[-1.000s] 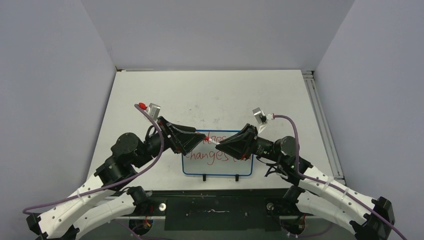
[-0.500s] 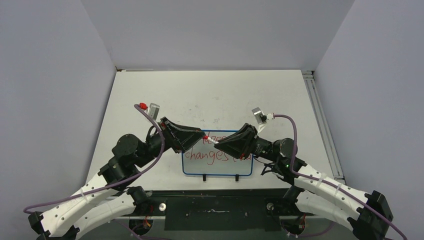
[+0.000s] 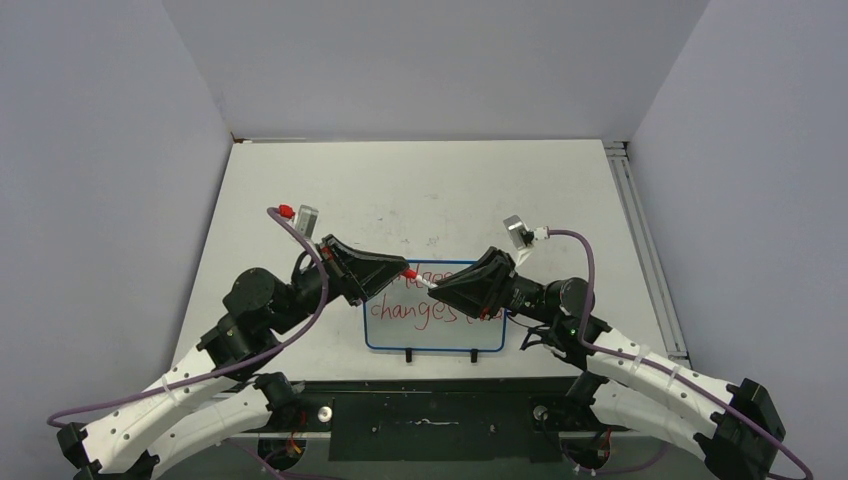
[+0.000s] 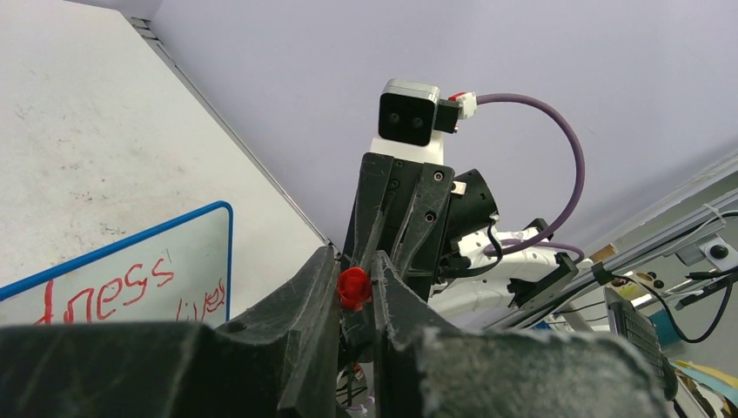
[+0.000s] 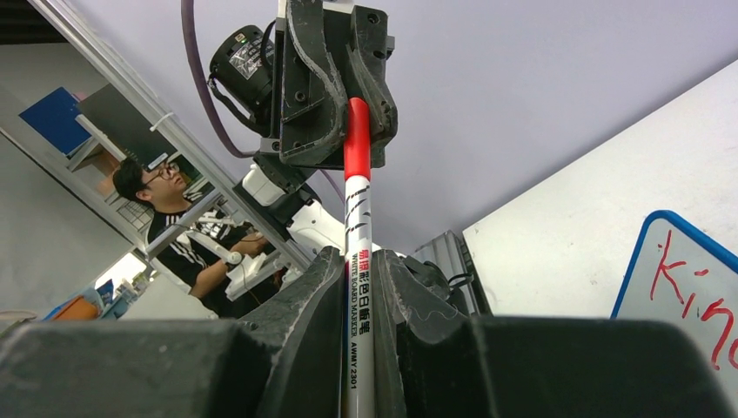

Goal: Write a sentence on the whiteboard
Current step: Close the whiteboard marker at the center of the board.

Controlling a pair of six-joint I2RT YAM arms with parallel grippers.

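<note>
The blue-framed whiteboard (image 3: 440,338) lies near the table's front edge and carries red handwriting. Above its top edge the two grippers meet tip to tip. My right gripper (image 3: 437,290) is shut on the white barrel of a whiteboard marker (image 3: 421,280), which runs up between its fingers (image 5: 358,261). The marker's red cap (image 4: 352,286) sits pinched between the fingers of my left gripper (image 4: 354,287), touching both. In the right wrist view the left gripper (image 5: 357,113) clasps the red end of the marker (image 5: 358,218). A corner of the whiteboard (image 5: 687,287) shows at lower right.
Two black clips (image 3: 408,354) stick out of the whiteboard's near edge. A metal rail (image 3: 640,240) runs along the table's right side. The scuffed white tabletop (image 3: 420,190) stretches behind the board. A person (image 5: 178,222) sits beyond the table in the right wrist view.
The left gripper's jaws have closed from wide apart onto the marker's red cap. Both arms stay almost in place over the board.
</note>
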